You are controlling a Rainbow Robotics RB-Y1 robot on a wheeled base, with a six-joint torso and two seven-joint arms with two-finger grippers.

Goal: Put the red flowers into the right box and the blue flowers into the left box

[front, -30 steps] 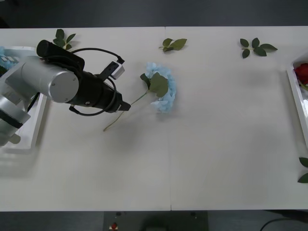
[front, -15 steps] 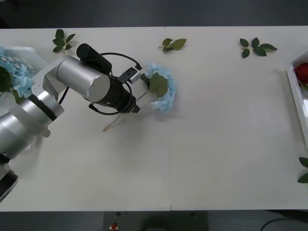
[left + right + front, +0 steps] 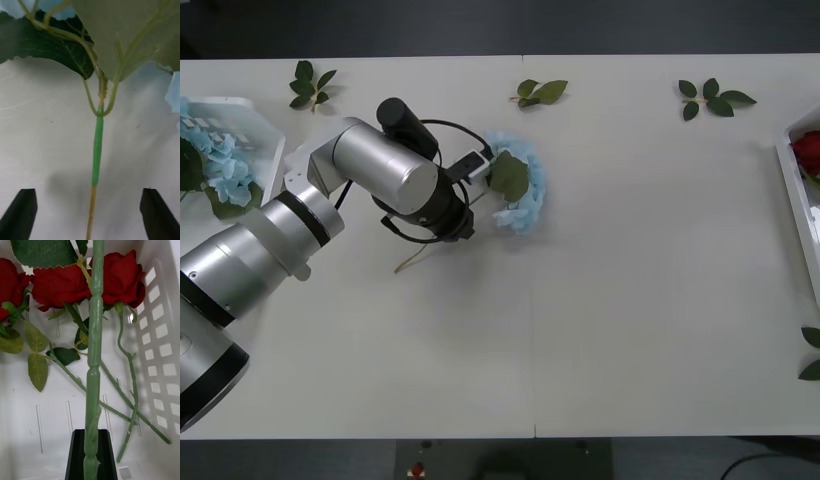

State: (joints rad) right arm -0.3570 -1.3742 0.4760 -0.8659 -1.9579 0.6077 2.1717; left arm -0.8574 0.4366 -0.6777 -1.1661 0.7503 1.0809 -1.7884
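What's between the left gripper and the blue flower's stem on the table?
Nothing visible. The left gripper is open with its fingers either side of the blue flower's stem, bare table beneath. The leaves sit farther up the stem.

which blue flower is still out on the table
The blue flower mid-table by the left gripper; the other blue flower lies in the left box.

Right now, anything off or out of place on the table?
Nothing damaged. One blue flower lies mid-table outside the left box; the open left gripper straddles its stem. The right gripper holds a red flower's stem over the right box.
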